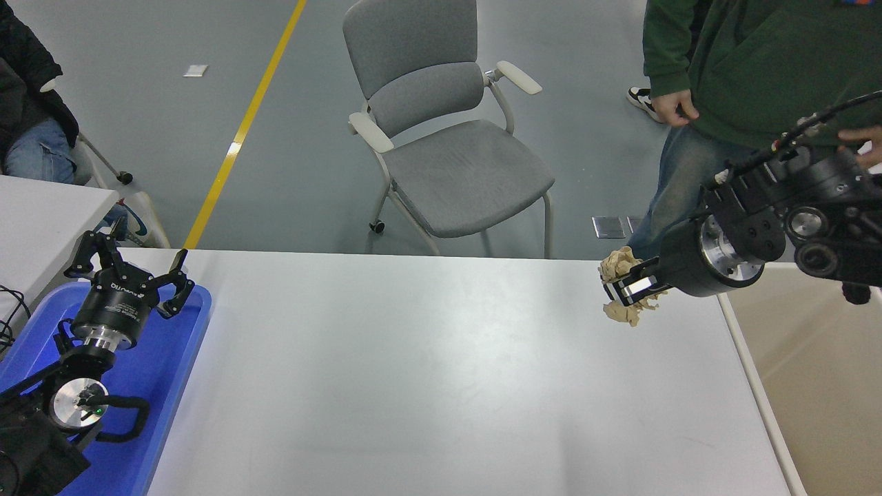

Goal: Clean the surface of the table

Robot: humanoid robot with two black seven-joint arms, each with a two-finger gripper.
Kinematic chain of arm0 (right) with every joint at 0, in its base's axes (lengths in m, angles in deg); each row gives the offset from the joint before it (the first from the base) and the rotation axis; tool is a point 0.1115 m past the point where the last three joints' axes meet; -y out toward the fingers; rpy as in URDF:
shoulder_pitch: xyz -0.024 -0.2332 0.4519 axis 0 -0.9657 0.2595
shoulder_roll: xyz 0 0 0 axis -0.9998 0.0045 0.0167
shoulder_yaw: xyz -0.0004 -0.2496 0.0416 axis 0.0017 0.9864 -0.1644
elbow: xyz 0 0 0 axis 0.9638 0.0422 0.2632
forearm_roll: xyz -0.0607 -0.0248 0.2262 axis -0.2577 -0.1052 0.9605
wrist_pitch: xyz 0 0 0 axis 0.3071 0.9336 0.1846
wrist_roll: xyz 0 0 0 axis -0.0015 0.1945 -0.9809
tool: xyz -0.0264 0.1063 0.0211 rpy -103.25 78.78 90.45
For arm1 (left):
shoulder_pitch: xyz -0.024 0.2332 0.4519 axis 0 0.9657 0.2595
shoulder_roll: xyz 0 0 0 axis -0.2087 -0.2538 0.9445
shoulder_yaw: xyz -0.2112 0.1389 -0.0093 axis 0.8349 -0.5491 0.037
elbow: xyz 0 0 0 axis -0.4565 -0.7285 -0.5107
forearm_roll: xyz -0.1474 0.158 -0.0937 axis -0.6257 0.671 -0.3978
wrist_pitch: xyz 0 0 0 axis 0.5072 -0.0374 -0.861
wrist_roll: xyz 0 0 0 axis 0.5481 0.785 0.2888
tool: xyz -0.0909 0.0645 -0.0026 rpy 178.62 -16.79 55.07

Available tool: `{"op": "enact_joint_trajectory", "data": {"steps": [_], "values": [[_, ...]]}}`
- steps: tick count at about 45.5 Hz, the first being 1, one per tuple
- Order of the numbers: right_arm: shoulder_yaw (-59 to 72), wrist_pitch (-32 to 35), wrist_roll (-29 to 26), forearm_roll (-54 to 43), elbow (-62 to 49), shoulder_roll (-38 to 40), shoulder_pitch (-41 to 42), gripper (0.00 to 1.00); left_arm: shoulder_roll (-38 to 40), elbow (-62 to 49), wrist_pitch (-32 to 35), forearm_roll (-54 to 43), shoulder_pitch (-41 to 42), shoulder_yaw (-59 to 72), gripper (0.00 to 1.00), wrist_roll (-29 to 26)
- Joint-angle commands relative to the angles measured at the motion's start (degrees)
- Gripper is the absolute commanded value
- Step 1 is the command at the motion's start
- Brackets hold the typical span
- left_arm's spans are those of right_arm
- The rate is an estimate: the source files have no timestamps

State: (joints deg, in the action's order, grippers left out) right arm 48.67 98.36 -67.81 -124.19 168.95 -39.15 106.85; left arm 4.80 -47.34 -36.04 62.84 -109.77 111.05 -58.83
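Observation:
The white-grey table surface (427, 372) fills the lower middle of the head view. My right gripper (630, 288) reaches in from the right edge, raised over the table's far right part, and is shut on a crumpled brown paper wad (622, 267). Parts of the wad stick out above and below the fingers. My left gripper (131, 265) is parked at the lower left over a blue tray (169, 372), its fingers spread open with nothing between them.
A beige bin (820, 372) stands right of the table. A person in a green top and jeans (751, 83) stands at the far right, close behind my right arm. A grey chair (448, 138) is behind the table. A smaller white table (41, 213) is at far left.

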Motion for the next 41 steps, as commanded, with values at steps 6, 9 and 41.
{"op": "enact_joint_trajectory", "data": {"steps": [6, 9, 41], "values": [[-0.9, 0.1, 0.8, -2.8, -4.8, 7.5, -3.0, 0.0, 0.0, 0.0, 0.0, 0.0, 0.0, 0.0, 1.0, 0.0], [-0.9, 0.2, 1.0, -2.8, -5.5, 9.1, -3.6, 0.0, 0.0, 0.0, 0.0, 0.0, 0.0, 0.0, 1.0, -0.1], [-1.1, -2.5, 11.3, -7.0, -22.3, 22.2, -14.4, 0.0, 0.0, 0.0, 0.0, 0.0, 0.0, 0.0, 1.0, 0.0]]}}
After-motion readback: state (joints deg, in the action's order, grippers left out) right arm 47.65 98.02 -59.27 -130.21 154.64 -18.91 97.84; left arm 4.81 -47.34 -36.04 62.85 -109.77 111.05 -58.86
